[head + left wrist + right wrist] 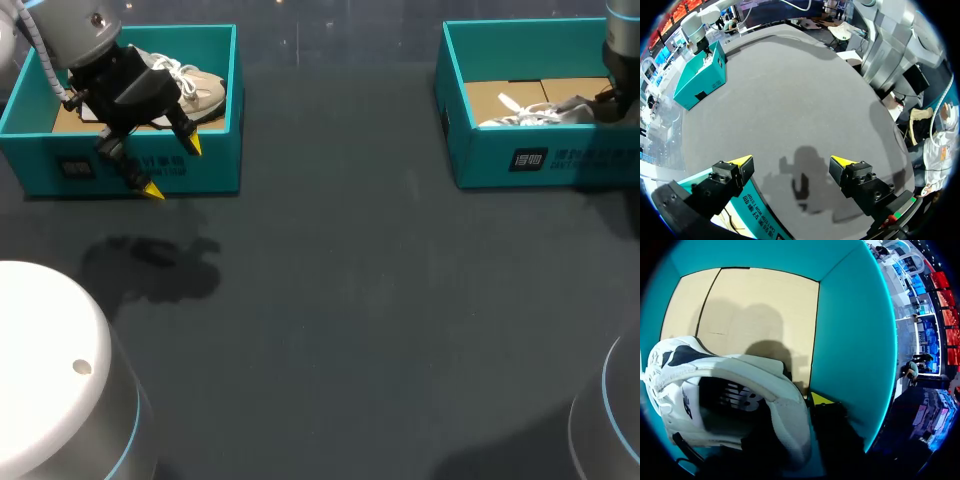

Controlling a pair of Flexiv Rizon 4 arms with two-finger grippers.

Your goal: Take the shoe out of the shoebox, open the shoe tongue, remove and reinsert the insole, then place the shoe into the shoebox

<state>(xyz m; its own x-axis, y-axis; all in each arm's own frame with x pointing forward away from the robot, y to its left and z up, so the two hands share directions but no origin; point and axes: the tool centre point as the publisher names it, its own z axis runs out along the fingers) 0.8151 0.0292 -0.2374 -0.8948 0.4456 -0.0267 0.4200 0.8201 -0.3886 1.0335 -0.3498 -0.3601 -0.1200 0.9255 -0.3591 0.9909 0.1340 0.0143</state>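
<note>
Left arm at far left, wrist angled downward | left gripper fingers spread wide apart | right arm at far right, wrist lowered

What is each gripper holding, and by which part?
Left gripper open, empty. Right gripper sits at the heel of the white shoe; whether it grips cannot be told.

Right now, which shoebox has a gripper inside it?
The right shoebox: the right gripper is inside, at its white shoe. The left gripper hangs outside the left shoebox.
</note>
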